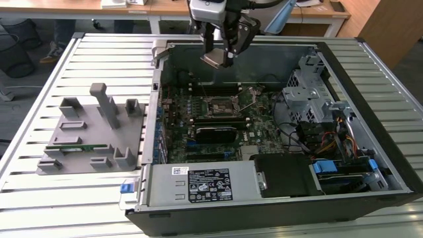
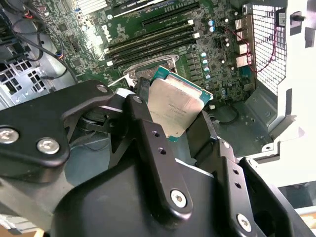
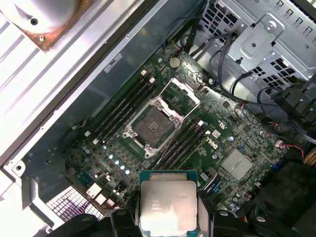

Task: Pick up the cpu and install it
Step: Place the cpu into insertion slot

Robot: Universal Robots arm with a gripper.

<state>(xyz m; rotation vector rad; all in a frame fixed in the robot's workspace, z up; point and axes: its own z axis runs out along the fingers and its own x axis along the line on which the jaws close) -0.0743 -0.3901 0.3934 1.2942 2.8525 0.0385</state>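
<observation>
silvery metal topped the cpu (image 2: 175,106), clamped by its edges in the gripper (image 1: 221,55), high over the far side of the computer case (image 1: 264,218); the socket (image 3: 154,126) lay open below. it seemed light, stiff and fragile underneath, so an edge hold suited it.

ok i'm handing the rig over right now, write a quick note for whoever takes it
Gripper: shut on the cpu, with the fingers clamped on two opposite edges and the chip tilted.
Position: it hangs above the open computer case, near the far side in the exterior view, clear of the motherboard.
Socket: bare, with its frame swung open.
Done: the cpu is picked up.
Left: the cpu is not yet in the socket.
</observation>
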